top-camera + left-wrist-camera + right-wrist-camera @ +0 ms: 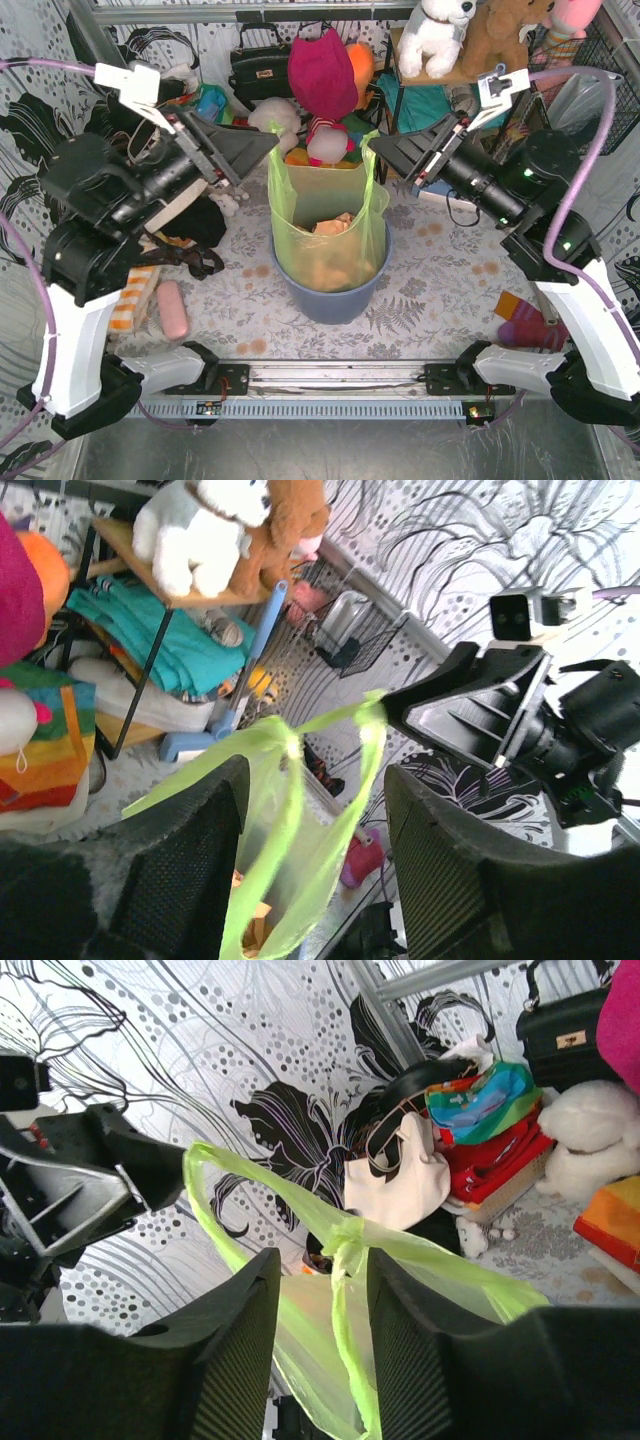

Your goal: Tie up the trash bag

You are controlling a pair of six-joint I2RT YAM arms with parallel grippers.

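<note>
Centrally, trash bag (pixel 300 205) in blue bin (pixel 330 298), floral tablecloth (pixel 430 270), left hand (pixel 316 780) wide, right hand (pixel 322 1262) narrower.

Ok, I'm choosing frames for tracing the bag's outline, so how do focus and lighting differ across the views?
Top view: even light, no glare, the trash bag crisp. Left wrist view: the left pincer's fingers are dark and soft up close; the bright bag strands lose detail. Right wrist view: the right pincer's fingers equally dark and soft, the bunched film sharp against the patterned wall.
</note>
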